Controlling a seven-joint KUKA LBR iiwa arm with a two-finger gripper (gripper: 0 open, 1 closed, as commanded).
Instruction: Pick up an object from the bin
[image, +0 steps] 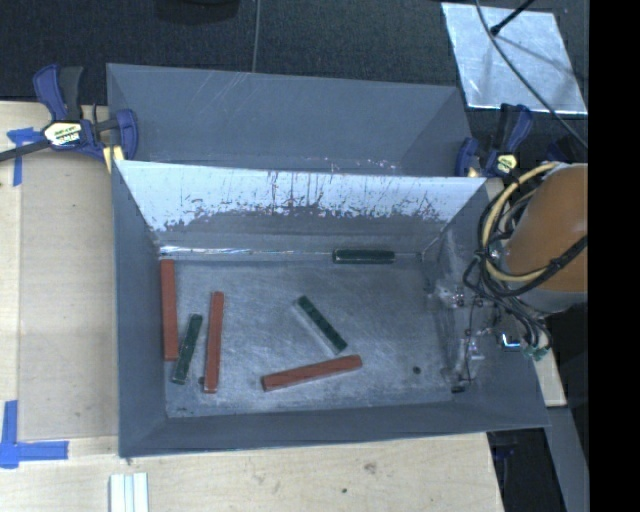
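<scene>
My gripper (462, 368) hangs low over the right end of the bin floor, close to the right wall, with no loose thing under it. The nearest thing is a red-brown stick (311, 373), lying almost level to its left near the front wall. Just above that a dark green stick (320, 323) lies slanted. Another dark green stick (364, 257) rests along the foot of the back wall.
At the left end lie two upright red-brown sticks (169, 310) (213, 340) with a dark green stick (186, 349) between them. The arm, with its orange cover and cables, stands over the bin's right rim.
</scene>
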